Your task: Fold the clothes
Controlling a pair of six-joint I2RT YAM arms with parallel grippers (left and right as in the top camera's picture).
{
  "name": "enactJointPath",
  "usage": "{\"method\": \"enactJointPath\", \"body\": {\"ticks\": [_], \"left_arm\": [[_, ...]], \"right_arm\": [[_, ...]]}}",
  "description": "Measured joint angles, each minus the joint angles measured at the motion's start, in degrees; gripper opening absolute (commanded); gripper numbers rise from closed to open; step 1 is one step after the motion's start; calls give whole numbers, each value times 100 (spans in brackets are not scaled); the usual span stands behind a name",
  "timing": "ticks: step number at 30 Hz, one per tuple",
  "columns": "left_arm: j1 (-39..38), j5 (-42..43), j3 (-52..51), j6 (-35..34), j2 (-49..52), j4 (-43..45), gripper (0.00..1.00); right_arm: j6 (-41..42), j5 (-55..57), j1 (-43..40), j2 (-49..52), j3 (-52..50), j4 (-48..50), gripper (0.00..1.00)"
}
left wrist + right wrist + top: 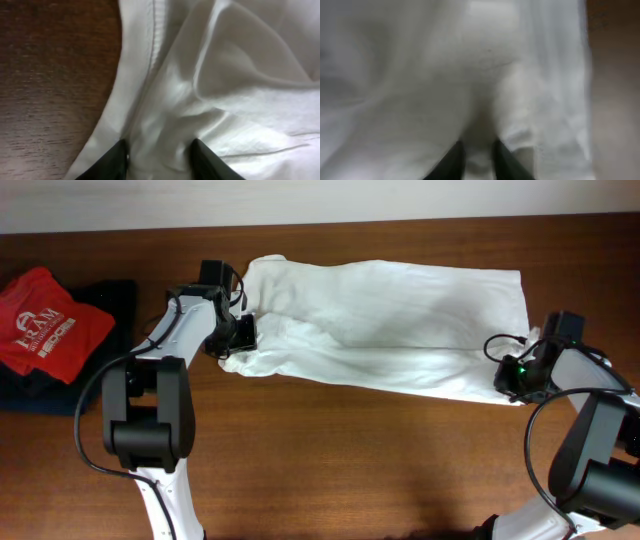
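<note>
The white T-shirt (390, 325) lies spread and wrinkled across the middle of the wooden table. Its green-and-dark print does not show. My left gripper (238, 335) is at the shirt's left edge, where the fabric is bunched. In the left wrist view its fingers (161, 157) have a fold of the white fabric (215, 75) between them, next to a ribbed hem. My right gripper (512, 375) is at the shirt's lower right corner. In the right wrist view its fingers (479, 157) are close together with the white cloth (445, 75) pinched between them.
A red shirt with white lettering (45, 325) lies on a dark folded garment (112, 298) at the table's far left. Bare wood (350, 470) runs along the front of the table. The table's back edge meets a pale wall.
</note>
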Motion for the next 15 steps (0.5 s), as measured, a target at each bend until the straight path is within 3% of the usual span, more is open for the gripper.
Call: {"method": "enactJointPath", "body": {"ticks": [2, 4, 9, 12, 13, 14, 15], "left_arm": [[-13, -39, 15, 15, 11, -221, 18], [-17, -107, 50, 24, 35, -1036, 6], [-33, -105, 15, -286, 181, -3381, 4], [-33, -105, 9, -498, 181, -3864, 5], [-33, -107, 9, -538, 181, -3853, 14], [-31, -122, 22, -586, 181, -3744, 51], [-26, -151, 116, -629, 181, -3528, 72]], "right_arm": [[240, 433, 4, -24, 4, -334, 19], [459, 739, -17, -33, 15, -693, 19], [713, 887, -343, -44, -17, -1174, 19], [730, 909, -345, -48, -22, -1224, 20], [728, 946, -352, -13, 70, -1585, 20], [730, 1008, -385, 20, 92, -1714, 21], [730, 1049, -415, 74, 352, -2135, 24]]}}
